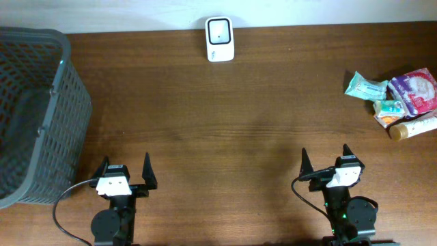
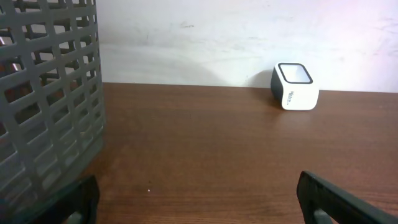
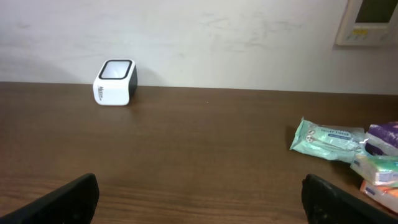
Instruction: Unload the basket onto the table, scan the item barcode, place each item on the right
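Left gripper (image 1: 125, 166), right gripper (image 1: 325, 157): both spread wide, holding nothing. Item pile (image 1: 404, 96) sits near right edge of table (image 1: 239, 123), well apart from barcode scanner (image 1: 220, 39). Your risk: packs touch (tissue pack (image 1: 366, 87) against neighbours), so you may pinch two, or present barcode facing away from scanner.

Brown wooden table (image 1: 225, 130) bears a white boxy barcode scanner (image 1: 220, 39); well left of it a grey mesh basket (image 1: 37, 116), well right colourful packets (image 1: 403, 96).
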`<action>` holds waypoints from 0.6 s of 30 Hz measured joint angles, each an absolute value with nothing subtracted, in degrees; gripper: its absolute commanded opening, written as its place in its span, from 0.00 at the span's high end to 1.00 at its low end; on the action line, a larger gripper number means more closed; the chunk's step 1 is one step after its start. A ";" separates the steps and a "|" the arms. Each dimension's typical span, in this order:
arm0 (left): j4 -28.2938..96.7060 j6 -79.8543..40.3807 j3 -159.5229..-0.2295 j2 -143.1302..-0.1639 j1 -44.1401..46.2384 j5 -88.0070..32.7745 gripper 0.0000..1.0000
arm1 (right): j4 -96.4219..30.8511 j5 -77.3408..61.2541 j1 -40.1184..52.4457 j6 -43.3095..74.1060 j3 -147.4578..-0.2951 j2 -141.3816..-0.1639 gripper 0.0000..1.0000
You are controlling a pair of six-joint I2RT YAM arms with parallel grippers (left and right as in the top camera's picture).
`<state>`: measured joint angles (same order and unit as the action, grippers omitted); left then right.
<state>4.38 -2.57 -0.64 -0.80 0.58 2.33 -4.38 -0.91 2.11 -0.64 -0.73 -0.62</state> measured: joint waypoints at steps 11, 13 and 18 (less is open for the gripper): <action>4.38 -2.57 -0.64 -0.80 0.58 2.33 0.01 | -4.38 -0.91 2.11 -1.74 -0.73 -0.62 0.01; 4.38 -2.59 -0.64 -0.80 0.58 2.33 0.01 | -4.38 -0.89 2.11 -1.72 -0.73 -0.62 0.01; 4.40 -2.57 -0.64 -0.78 0.58 2.33 0.01 | -4.38 -0.89 2.11 -1.72 -0.73 -0.62 0.01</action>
<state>4.40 -2.57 -0.64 -0.78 0.58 2.33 -4.38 -0.89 2.11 -1.72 -0.73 -0.62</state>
